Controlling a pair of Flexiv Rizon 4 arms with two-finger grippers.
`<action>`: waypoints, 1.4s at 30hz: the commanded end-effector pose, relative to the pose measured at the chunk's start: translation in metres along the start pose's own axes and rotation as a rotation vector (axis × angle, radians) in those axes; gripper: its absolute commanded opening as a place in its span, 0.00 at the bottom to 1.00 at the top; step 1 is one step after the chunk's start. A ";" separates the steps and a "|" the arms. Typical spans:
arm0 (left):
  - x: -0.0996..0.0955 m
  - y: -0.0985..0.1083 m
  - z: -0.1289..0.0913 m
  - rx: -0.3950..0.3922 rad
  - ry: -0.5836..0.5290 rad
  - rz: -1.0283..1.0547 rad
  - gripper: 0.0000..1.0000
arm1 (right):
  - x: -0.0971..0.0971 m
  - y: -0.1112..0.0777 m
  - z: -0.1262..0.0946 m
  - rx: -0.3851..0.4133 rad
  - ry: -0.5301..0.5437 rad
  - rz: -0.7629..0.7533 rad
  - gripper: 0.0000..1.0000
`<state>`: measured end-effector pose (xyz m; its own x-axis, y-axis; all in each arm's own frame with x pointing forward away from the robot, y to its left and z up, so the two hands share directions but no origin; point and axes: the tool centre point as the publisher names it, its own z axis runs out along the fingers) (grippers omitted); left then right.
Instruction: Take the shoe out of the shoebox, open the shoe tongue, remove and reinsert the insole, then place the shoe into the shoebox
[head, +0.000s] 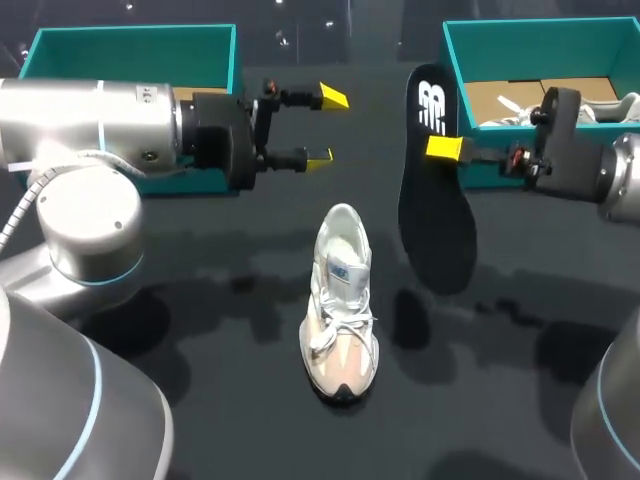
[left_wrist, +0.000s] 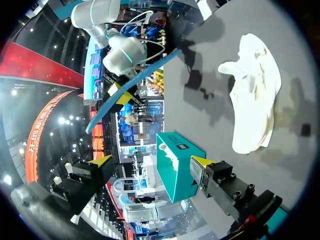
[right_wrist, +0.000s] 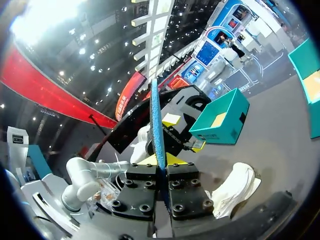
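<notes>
So the shoe (head: 340, 300) is sitting upright in the middle of the tabletop (head: 200, 400), toe pointing at the near edge, laces loose. Nothing's touching it.

The insole (head: 437, 200) is out of it. It's the long black piece up and to the right of the shoe, well apart from it. The right gripper (head: 445, 149) has it pinched along one long edge, near the narrower end. From the right wrist camera you see the insole (right_wrist: 156, 125) edge-on, a thin blue line standing straight up out of the right gripper (right_wrist: 161, 162), with both fingers clamped tight against it from either side.

The left gripper (head: 325, 128) is over the middle part of the tabletop with its fingers spread wide and nothing between them. Same in its own wrist view (left_wrist: 152, 162): just air, with the shoe (left_wrist: 255, 95) lying off ahead.

Two teal boxes at the back: the left shoebox (head: 130, 38) behind the left arm, and the right shoebox (head: 545, 28) with a second shoe (head: 500, 120) inside.
</notes>
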<state>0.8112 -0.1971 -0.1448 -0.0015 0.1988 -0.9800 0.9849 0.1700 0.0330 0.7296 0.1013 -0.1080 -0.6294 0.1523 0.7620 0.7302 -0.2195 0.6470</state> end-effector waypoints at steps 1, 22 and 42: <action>-0.004 0.000 -0.002 0.020 0.003 -0.010 1.00 | -0.037 0.031 0.018 0.024 0.032 0.099 0.00; -0.004 -0.009 0.018 0.063 0.018 0.012 1.00 | -0.071 0.042 0.038 0.090 0.034 0.353 0.00; 0.006 -0.010 0.038 0.108 -0.034 -0.008 1.00 | -0.087 0.049 0.056 0.129 0.003 0.521 0.00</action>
<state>0.8056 -0.2246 -0.1510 -0.0090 0.1831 -0.9831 0.9984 0.0564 0.0013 0.8278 0.1242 -0.1405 -0.2352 0.0490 0.9707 0.9572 -0.1617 0.2401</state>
